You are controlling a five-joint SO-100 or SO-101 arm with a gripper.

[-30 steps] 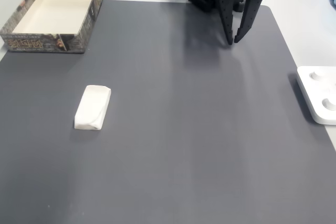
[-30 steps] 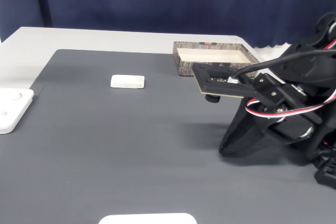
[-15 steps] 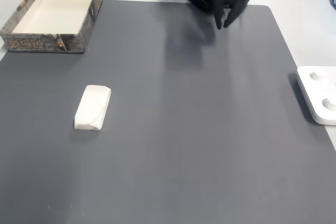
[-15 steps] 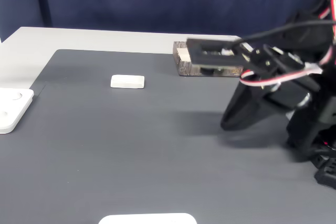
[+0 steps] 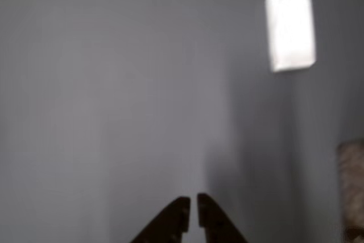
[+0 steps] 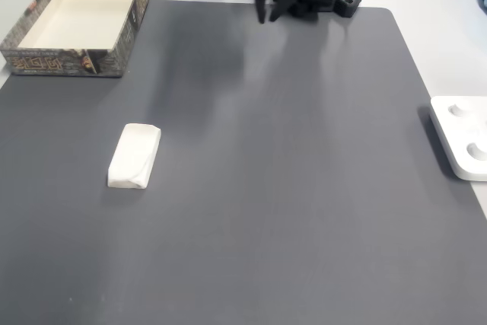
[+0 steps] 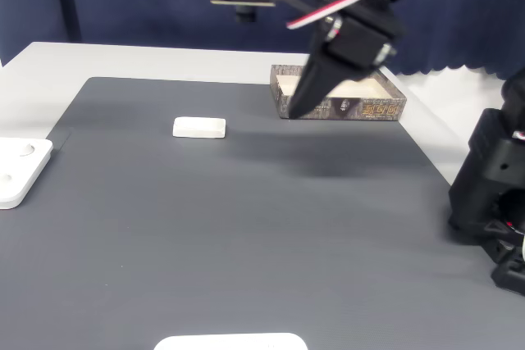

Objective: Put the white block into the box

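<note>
— Where's the block?
— The block (image 6: 134, 156) lies flat near the mat's (image 6: 304, 211) left edge. The box (image 6: 23, 38) sits at its far-left corner.
— Your gripper?
— My gripper (image 5: 193, 211) hangs above the mat's far edge, fingers nearly together, empty.

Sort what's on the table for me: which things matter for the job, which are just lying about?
Job:
block, lying alone on the mat
box
end effector, jaws nearly together, raised

Lying about:
white device at the mat's edge
grey mat
</note>
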